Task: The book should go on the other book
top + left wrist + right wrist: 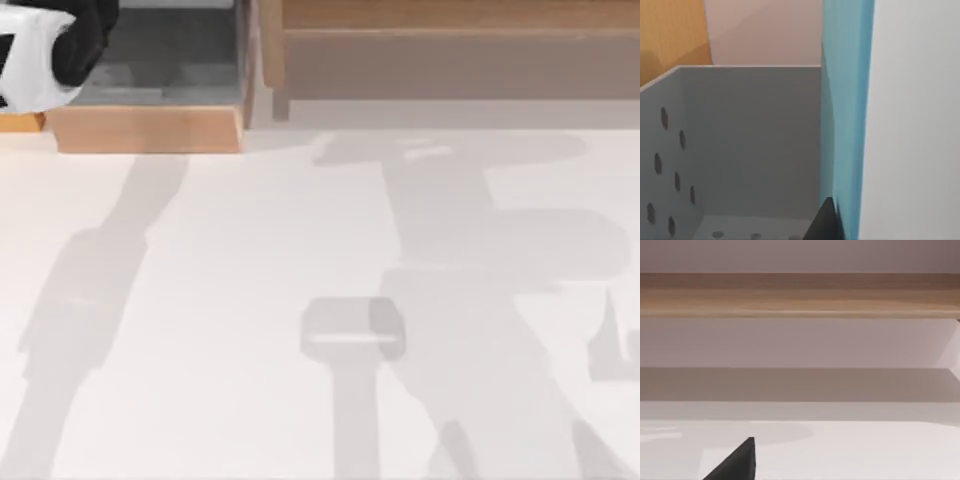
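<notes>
Beside a grey perforated bin (750,150), a blue book (846,115) stands upright against its wall, a dark fingertip (825,222) of the left gripper touching its lower edge; grip state cannot be told. The left arm (45,50) reaches over the grey bin at the table's (250,300) far left.

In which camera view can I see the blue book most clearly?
The left wrist view: the blue book stands upright on edge beside a grey perforated bin. The top view has the left arm at the far left corner; the right wrist view has a wooden shelf.
</notes>
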{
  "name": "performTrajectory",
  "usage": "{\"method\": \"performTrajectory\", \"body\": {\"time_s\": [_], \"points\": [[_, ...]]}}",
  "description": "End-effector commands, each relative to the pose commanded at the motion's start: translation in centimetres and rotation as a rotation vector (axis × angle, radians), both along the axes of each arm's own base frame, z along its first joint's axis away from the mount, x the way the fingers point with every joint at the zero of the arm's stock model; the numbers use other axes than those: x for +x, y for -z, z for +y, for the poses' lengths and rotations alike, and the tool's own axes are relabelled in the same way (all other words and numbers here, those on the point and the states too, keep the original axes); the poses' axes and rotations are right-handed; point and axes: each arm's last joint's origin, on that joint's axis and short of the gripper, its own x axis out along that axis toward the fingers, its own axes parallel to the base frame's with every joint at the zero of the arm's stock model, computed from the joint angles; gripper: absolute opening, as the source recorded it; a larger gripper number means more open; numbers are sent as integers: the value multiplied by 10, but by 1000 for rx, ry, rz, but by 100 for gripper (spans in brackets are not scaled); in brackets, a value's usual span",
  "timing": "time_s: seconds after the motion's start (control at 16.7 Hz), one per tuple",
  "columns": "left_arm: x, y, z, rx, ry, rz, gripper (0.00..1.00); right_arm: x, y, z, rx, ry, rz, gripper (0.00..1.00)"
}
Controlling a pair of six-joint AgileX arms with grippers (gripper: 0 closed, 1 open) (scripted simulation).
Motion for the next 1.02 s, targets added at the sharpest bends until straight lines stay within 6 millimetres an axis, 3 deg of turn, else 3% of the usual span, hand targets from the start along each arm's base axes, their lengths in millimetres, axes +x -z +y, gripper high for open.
{"method": "performTrajectory", "body": {"time_s": [0.24,0.6,0.84,1.02], "points": [[3,0,-22,-55,111,-9,0,0,0,0,0,0,0,100],[-3,-6,-16,-25,130,-22,0,0,0,0,0,0,0,100],[-35,-50,13,155,227,-134,0,0,0,0,0,0,0,100],[-71,-83,47,423,276,-254,0,0,0,0,0,0,0,100]]}}
